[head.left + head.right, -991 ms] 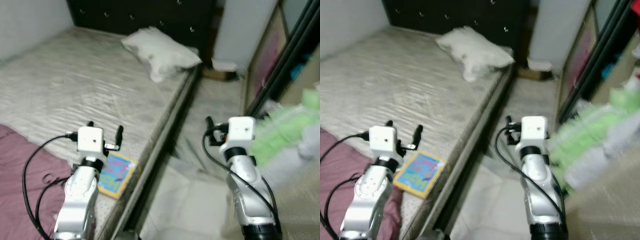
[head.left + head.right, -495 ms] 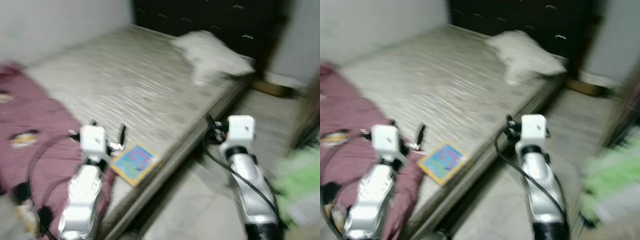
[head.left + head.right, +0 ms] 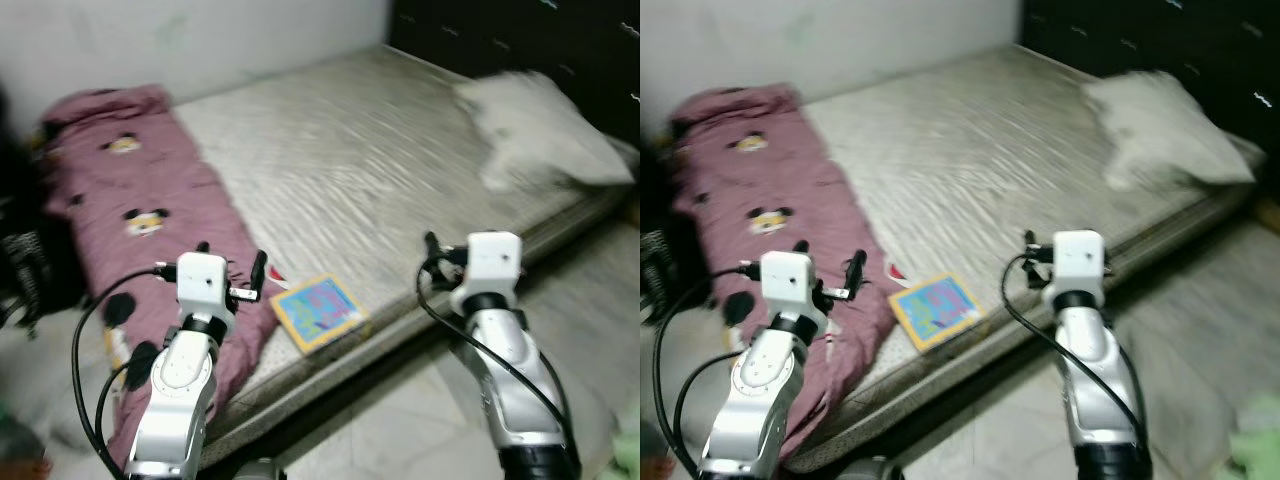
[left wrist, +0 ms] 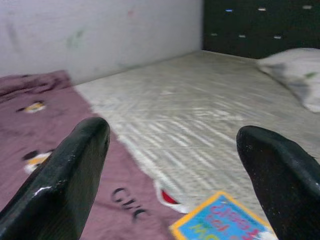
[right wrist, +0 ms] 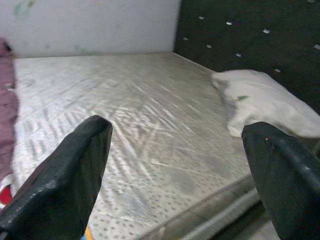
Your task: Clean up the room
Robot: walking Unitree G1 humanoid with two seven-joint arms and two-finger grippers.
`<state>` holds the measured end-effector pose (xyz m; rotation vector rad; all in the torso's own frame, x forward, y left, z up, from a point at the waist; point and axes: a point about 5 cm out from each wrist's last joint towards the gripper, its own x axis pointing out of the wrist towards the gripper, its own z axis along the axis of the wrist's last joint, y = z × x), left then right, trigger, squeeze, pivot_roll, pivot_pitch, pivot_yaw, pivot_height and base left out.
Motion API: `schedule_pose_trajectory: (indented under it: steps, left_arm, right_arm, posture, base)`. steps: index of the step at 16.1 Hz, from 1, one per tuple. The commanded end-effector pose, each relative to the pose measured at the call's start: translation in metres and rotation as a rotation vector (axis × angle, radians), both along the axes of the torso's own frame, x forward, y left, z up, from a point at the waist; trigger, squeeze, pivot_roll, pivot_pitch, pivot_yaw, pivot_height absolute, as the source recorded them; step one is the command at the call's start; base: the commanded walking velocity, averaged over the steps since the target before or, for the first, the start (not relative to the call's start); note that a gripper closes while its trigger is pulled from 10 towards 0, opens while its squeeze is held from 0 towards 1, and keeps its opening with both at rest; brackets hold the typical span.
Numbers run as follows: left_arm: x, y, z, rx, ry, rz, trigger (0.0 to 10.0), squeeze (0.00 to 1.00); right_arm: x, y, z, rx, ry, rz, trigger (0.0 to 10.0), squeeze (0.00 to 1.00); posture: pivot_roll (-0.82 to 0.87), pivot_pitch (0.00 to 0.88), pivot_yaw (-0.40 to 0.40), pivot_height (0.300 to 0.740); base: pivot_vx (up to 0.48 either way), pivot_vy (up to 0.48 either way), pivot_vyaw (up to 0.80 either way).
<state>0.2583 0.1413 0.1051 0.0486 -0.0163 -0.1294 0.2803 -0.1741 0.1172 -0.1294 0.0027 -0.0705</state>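
Observation:
A colourful book (image 3: 318, 312) lies flat near the front edge of the bare mattress (image 3: 380, 150). A maroon blanket (image 3: 130, 210) with cartoon figures is heaped along the bed's left side. A white pillow (image 3: 545, 130) rests at the far right by the dark headboard (image 3: 520, 30). My left gripper (image 3: 231, 260) hovers open over the blanket's edge, just left of the book, holding nothing. My right gripper (image 5: 175, 165) is open and empty too, level with the bed's front edge to the right of the book.
A pale tiled floor (image 3: 400, 420) runs along the front of the bed. A dark object (image 3: 20, 270) stands at the far left beside the blanket. Something green (image 3: 628, 455) shows at the lower right corner. A white wall (image 3: 200, 40) backs the bed.
The camera has swung left: the blanket has come into view, and the pillow and headboard have slid to the right. Both arms keep the same pose before it.

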Motion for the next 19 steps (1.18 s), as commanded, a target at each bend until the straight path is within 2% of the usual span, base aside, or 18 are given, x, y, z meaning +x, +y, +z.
schedule_pose_trajectory:
  steps: [1, 13, 16, 17, 18, 19]
  left_arm:
    - [0.0, 0.008, 0.0, 0.018, -0.001, 0.032, 10.0, 0.0]
    - [0.001, 0.006, 0.0, 0.0, -0.004, 0.019, 10.0, 0.0]
    - [0.002, 0.011, -0.008, -0.033, 0.022, 0.046, 10.0, 0.0]
    - [0.004, 0.017, -0.011, 0.044, 0.035, 0.059, 10.0, 0.0]
    - [0.006, 0.017, -0.003, 0.183, -0.002, 0.02, 10.0, 0.0]
    - [0.01, 0.018, 0.012, 0.118, -0.016, 0.016, 10.0, 0.0]
  right_arm:
    - [0.002, 0.01, 0.002, 0.02, -0.006, 0.037, 10.0, 0.0]
    - [0.003, 0.012, 0.001, 0.026, -0.01, 0.049, 10.0, 0.0]
    - [0.004, 0.012, -0.001, 0.056, -0.017, 0.042, 10.0, 0.0]
    - [0.006, 0.011, -0.001, 0.067, -0.018, 0.04, 10.0, 0.0]
    - [0.007, 0.011, -0.002, 0.068, -0.02, 0.042, 10.0, 0.0]
    - [0.008, 0.011, -0.002, 0.068, -0.02, 0.043, 10.0, 0.0]
  posture:
    - [0.04, 0.0, 0.002, 0.74]
    - [0.04, 0.0, 0.004, 0.74]
    - [0.04, 0.0, 0.009, 0.74]
    - [0.04, 0.0, 0.008, 0.74]
    - [0.05, 0.0, 0.005, 0.74]
    - [0.05, 0.0, 0.005, 0.74]
  base:
    - [0.0, 0.0, 0.8]
    - [0.0, 0.0, 0.8]
    - [0.0, 0.0, 0.53]
    - [0.0, 0.0, 0.0]
    - [0.0, 0.0, 0.0]
    - [0.0, 0.0, 0.0]
